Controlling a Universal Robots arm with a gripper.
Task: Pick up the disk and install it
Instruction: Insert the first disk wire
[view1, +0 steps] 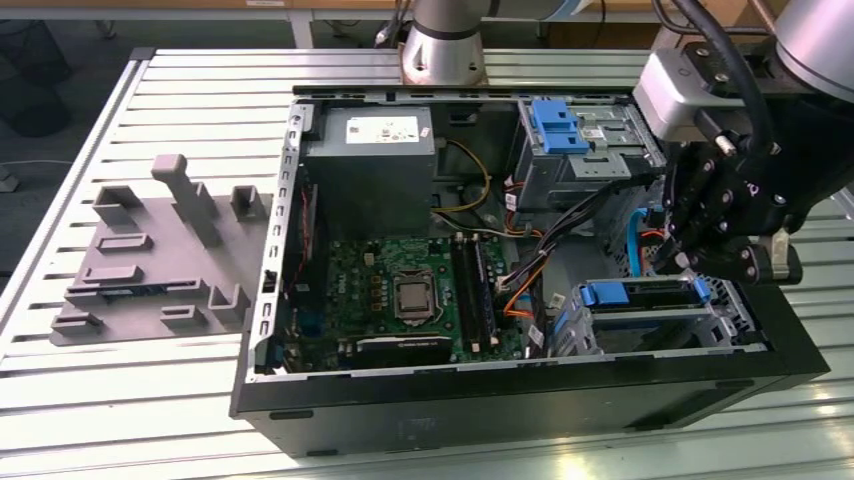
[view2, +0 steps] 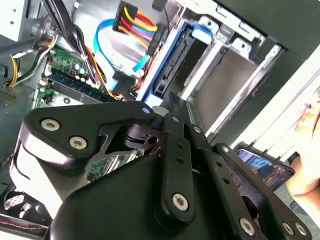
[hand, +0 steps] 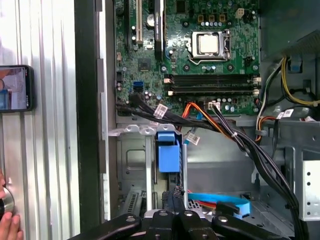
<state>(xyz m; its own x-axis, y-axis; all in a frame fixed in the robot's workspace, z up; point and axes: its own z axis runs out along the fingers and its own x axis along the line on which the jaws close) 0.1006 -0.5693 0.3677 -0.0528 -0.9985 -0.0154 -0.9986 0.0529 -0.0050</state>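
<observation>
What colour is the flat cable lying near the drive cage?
Light blue. The flat cable shows best in the second wrist view, curving beside the motherboard.

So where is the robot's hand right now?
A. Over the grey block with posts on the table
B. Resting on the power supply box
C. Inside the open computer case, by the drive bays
C: in the exterior view the hand hangs inside the open computer case, beside the drive bay with its blue carrier.

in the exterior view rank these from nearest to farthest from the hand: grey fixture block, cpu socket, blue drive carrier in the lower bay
1. Blue drive carrier, just below the hand, at the exterior view's right.
2. CPU socket, mid-case on the motherboard.
3. Grey fixture block, outside the case, far left.
</observation>
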